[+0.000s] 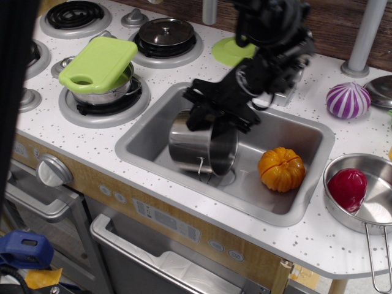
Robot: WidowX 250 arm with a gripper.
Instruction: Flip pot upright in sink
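The shiny steel pot [195, 146] is in the grey sink [142, 136], tipped on its side with its open mouth facing right and a wire handle hanging at the front. It rests low over the sink floor, left of centre. My black gripper [217, 117] reaches down from the back right and is shut on the pot's upper rim. The arm hides the top edge of the pot.
An orange pumpkin [282, 168] lies in the sink to the right of the pot. A steel pot with a green lid [98, 64] stands on the left burner. A long-handled pan [367, 211] holding a red ball sits at the right. A purple onion [348, 100] lies at the back right.
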